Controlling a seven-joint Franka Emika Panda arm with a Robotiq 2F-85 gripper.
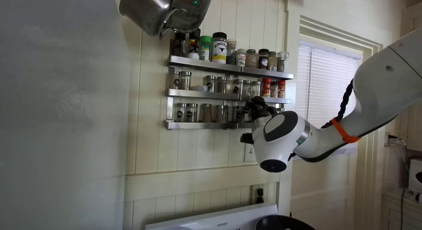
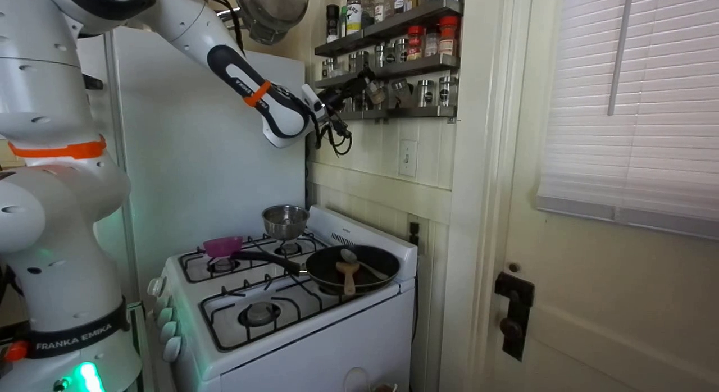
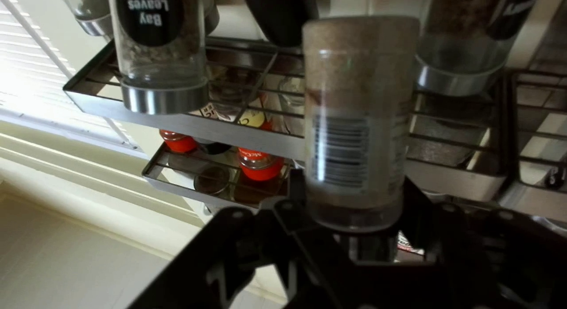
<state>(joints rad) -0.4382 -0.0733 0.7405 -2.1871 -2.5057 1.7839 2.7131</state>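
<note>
By the bottom shelf [image 1: 201, 125], a barcoded jar [image 3: 361, 118] sits at the tips of the pincer [image 3: 355, 194], its long axis running up and down the wrist view. The pincer pinches it near 1 end, spread just to its width; the Bay Leaves jar [image 3: 159, 65] stands near.

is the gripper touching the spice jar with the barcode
Touching: the wrist view shows the gripper clamping the spice jar from both sides, no gap visible.
</note>
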